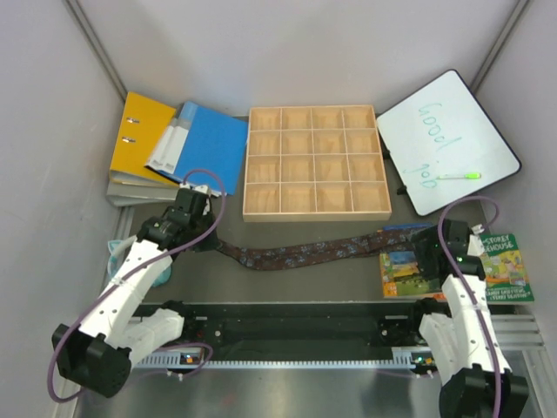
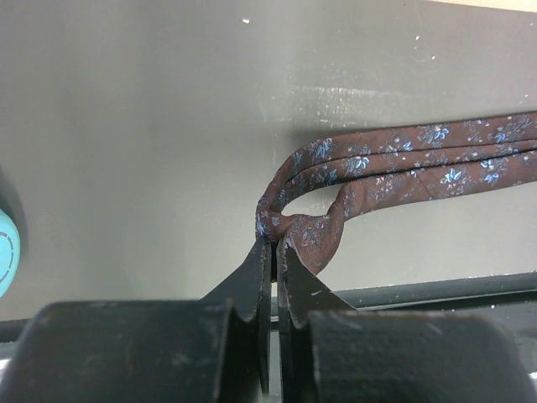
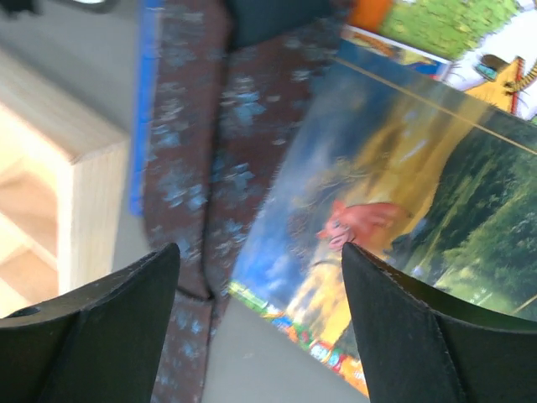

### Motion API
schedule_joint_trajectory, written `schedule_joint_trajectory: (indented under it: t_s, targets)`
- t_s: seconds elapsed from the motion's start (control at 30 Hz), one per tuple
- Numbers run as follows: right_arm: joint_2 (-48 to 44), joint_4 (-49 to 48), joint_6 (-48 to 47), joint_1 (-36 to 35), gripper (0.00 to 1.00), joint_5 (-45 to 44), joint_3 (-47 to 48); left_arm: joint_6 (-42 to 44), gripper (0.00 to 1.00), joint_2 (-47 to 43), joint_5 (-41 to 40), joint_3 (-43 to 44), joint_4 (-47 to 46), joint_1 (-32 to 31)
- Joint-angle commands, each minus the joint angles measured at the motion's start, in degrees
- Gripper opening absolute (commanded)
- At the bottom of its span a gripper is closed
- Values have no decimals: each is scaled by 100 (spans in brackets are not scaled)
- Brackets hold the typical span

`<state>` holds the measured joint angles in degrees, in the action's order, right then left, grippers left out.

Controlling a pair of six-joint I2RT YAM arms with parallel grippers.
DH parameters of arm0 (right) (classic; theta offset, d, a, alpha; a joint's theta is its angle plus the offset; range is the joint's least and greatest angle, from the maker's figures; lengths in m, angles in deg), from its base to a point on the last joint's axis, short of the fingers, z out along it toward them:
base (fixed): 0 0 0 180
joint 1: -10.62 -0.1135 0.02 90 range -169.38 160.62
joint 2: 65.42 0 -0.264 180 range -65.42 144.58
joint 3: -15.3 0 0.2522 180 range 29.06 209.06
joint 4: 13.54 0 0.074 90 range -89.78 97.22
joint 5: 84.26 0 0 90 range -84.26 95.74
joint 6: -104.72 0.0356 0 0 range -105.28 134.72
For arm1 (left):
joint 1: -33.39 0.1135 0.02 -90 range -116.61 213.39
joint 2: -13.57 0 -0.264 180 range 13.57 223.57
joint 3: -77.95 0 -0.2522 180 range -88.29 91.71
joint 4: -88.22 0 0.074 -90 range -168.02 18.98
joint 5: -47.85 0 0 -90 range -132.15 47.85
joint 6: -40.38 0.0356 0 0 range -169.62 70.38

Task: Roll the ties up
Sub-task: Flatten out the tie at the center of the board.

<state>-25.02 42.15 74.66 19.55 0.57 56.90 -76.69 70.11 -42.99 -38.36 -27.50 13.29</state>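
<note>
A dark brown tie [image 1: 305, 254] with small blue flowers lies stretched across the table in front of the wooden tray, from the left arm to the picture book. My left gripper [image 1: 207, 237] is shut on its folded left end. In the left wrist view the fabric [image 2: 394, 164] loops back on itself and is pinched at the fingertips of the left gripper [image 2: 274, 245]. My right gripper [image 1: 428, 248] hovers open over the tie's wide right end [image 3: 201, 151]. The right gripper [image 3: 260, 252] holds nothing, with the book's corner and bare table between its fingers.
A wooden compartment tray [image 1: 316, 163] stands at the back centre. A whiteboard [image 1: 448, 139] with a green marker [image 1: 459, 175] lies at the back right. Yellow binder [image 1: 139, 139] and blue folder [image 1: 204, 144] lie at the back left. A picture book [image 1: 500, 270] lies under the right arm. A teal object [image 1: 115, 252] sits at the left edge.
</note>
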Motion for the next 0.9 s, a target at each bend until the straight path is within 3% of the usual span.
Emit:
schedule_joint_trajectory:
  t_s: [0.0,0.33,0.87]
  targets:
    - [335,-553,466,65,76,-274,-392,35,3,-248,58,-45,-332,41]
    - [1136,-1714,369,74,64,-248,-797,18,4,-345,49,-71,-324,41]
    - [1655,-2936,-123,74,30,68,-1201,9,4,-274,49,-80,-333,41]
